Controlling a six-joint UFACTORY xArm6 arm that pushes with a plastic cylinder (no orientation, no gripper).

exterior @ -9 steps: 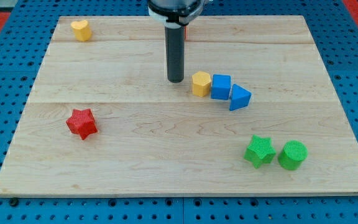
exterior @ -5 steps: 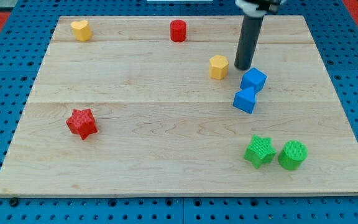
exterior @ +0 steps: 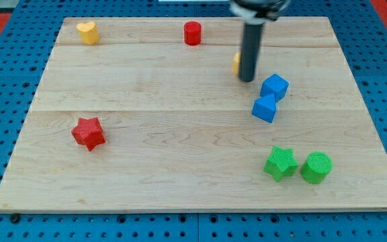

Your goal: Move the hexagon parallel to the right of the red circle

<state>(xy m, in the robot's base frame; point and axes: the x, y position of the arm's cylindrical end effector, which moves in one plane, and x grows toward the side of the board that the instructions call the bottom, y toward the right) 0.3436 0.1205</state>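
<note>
My tip [exterior: 246, 78] stands right in front of the yellow hexagon [exterior: 236, 63], hiding most of it, gripping nothing.

Lab bench: blue pegboard [exterior: 5, 222] under wooden board [exterior: 146, 134]

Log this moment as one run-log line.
tip: in front of yellow hexagon, mostly hiding it | red circle: up-left of hexagon | blue blocks: right of tip, touching | goal: not met

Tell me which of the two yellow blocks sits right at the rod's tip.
The yellow hexagon, mostly hidden behind the rod, just up and left of my tip. The other yellow block, heart-like, sits far off in the board's top-left corner.
</note>
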